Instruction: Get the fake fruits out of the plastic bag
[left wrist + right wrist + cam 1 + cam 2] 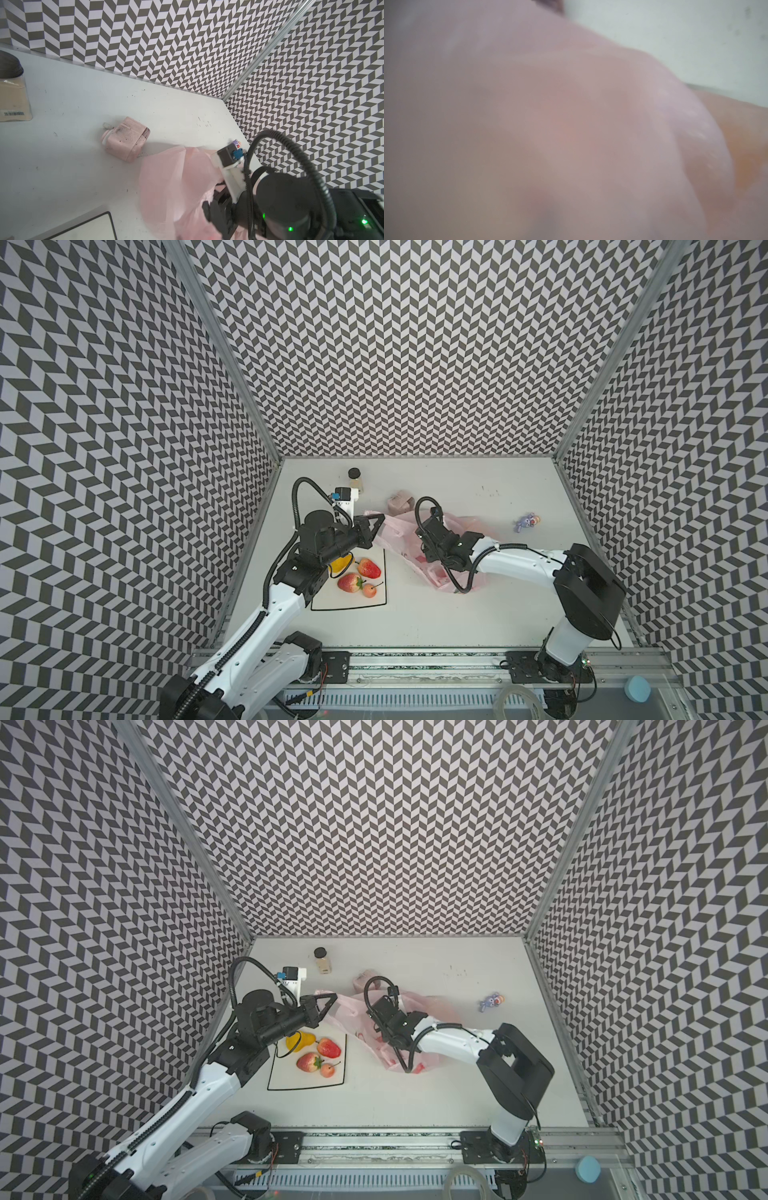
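Grip on the bag (395, 533) is the left arm's share: the left gripper (376, 524) is clamped on a pinch of the pink film, and holds that edge right at its own tip. The right gripper (434, 556) is sunk into the bag ahead of its wrist, with its fingers buried under the film. Whether those fingers are spread or closed on something I cannot tell. The right wrist view gives only a pink blur, with an orange tint at one side that may be a fruit or just a print.

Four fruits (369, 568) lie on the plate (353, 600) under the left gripper's wrist, clear of the bag. Any others would be inside it, past the right gripper's tips, and none shows plainly.

The bag's long axis runs away from the left gripper's tip, toward the right one and beyond it — so the right arm is the nearer to whatever is inside. I judge its next reach should go deeper along that line, away from the pinched edge, or the film will bunch in front of the fingers
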Robot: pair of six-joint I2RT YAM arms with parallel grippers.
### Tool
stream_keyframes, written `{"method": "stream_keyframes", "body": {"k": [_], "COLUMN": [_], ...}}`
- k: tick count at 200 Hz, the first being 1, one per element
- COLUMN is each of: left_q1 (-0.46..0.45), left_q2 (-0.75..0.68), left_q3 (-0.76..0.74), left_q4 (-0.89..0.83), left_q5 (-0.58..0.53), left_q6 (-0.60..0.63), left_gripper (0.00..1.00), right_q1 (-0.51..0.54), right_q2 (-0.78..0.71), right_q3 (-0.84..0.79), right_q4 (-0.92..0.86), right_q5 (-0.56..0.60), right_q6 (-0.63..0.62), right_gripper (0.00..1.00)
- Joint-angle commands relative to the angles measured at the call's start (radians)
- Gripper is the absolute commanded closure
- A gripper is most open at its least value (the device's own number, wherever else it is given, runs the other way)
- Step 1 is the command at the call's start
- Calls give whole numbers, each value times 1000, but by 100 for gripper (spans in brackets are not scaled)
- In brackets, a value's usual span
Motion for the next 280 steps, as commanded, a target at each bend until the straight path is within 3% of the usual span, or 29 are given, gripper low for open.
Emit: {"method": "stream_keyframes", "body": {"k": [1, 31, 77, 95, 141, 194, 280], "left_q1": [-40, -154, -363, -436, -544, -558, -560], "left_q2": [-24, -34, -3, 16, 43, 77, 104], "left_q3": [-36, -79, -98, -100, -129, -122, -121], "left_q4": [3, 51, 138, 152, 191, 242, 283], "left_q5": [-37, -82, -155, -176, -221, -222, -206], "left_q6": [-20, -19, 66, 115, 150, 130, 100], "left_gripper": [100, 100, 100, 100, 100, 100, 100], "right_q1": [-45, -101, -206, -220, -242, -271, -292], "right_q2": [-99, -157, -150, -131, -75, 75, 238], "right_q3": [-21, -38, -85, -102, -152, -98, -9], "right_q4": [-25, -22, 87, 132, 274, 355, 466], "right_q5": [159, 157, -213, -280, -231, -204, -160], "right_q6": [-82, -118, 15, 78, 157, 233, 233], "right_gripper": [44, 36, 25, 20, 15, 13, 11]}}
